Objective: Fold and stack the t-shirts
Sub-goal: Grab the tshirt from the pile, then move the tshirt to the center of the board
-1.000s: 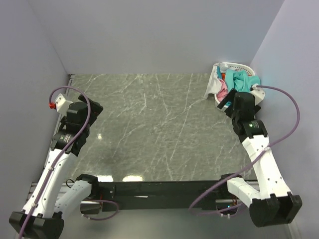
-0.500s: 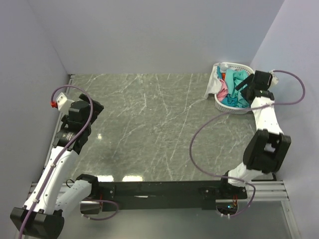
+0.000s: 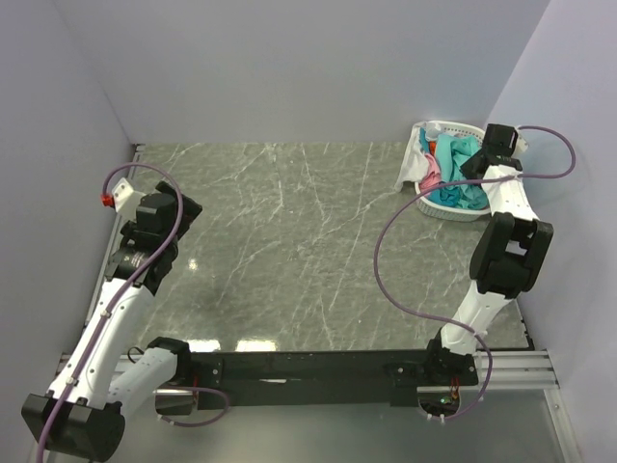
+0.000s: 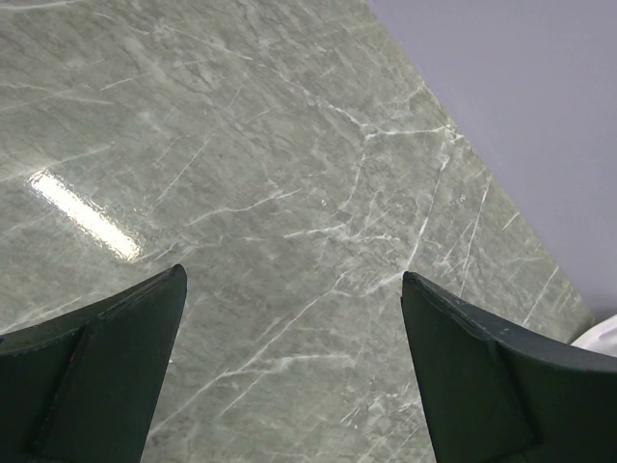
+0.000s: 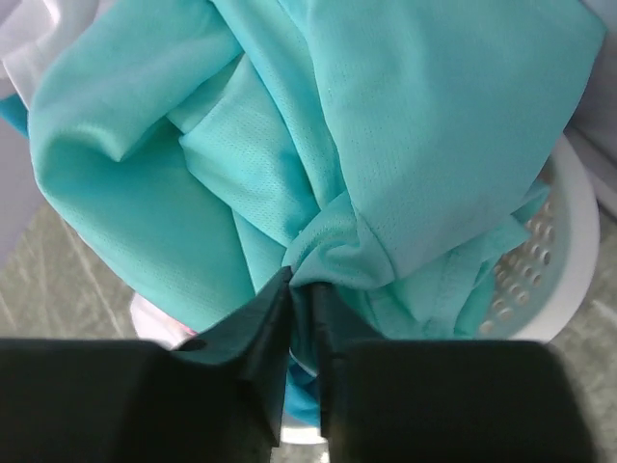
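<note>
Here's the table (image 3: pixel 308 241): a glossy grey-green top with a stone look, laced with thin white veins that run every which way. 2 bright bars of glare (image 3: pixel 253 344) sit on it close to the front edge. Over in the far right corner stands 1 white plastic basket (image 3: pixel 451 214), its wall full of small holes. A white t-shirt (image 3: pixel 412 169) spills over the basket's left rim, and its lower edge seems to reach the tabletop just beside it.

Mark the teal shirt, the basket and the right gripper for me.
teal shirt (image 5: pixel 405 145): right wrist view, broad smooth panel of cloth.
basket (image 5: pixel 578 251): right wrist view, white rim on the right.
right gripper (image 5: pixel 301 289): right wrist view, between the fingertips pinching a teal fold.
</note>
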`<act>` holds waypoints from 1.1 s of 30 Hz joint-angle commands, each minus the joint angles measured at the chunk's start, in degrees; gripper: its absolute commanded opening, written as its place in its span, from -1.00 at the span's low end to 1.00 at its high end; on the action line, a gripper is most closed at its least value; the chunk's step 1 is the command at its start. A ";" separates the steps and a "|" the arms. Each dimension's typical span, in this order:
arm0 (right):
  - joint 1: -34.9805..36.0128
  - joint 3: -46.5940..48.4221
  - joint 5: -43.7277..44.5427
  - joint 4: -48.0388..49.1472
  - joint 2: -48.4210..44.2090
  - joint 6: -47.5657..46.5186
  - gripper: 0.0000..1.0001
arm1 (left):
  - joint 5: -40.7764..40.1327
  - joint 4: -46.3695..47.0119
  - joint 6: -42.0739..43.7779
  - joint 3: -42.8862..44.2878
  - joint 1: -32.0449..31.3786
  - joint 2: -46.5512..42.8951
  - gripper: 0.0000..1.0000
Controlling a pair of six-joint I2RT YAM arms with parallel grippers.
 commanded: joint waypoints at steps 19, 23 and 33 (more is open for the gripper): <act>10.89 18.68 -9.18 0.25 -21.66 -8.54 -1.00 | 3.48 1.81 0.41 0.09 0.39 -2.42 0.99; 17.56 29.93 -11.89 -1.52 -20.96 -10.83 -1.00 | 3.14 0.41 -0.03 0.79 0.39 -2.69 0.99; 32.95 44.61 -24.21 6.47 -21.13 -7.14 -1.00 | 1.90 -0.92 -0.73 1.05 0.39 -4.62 0.99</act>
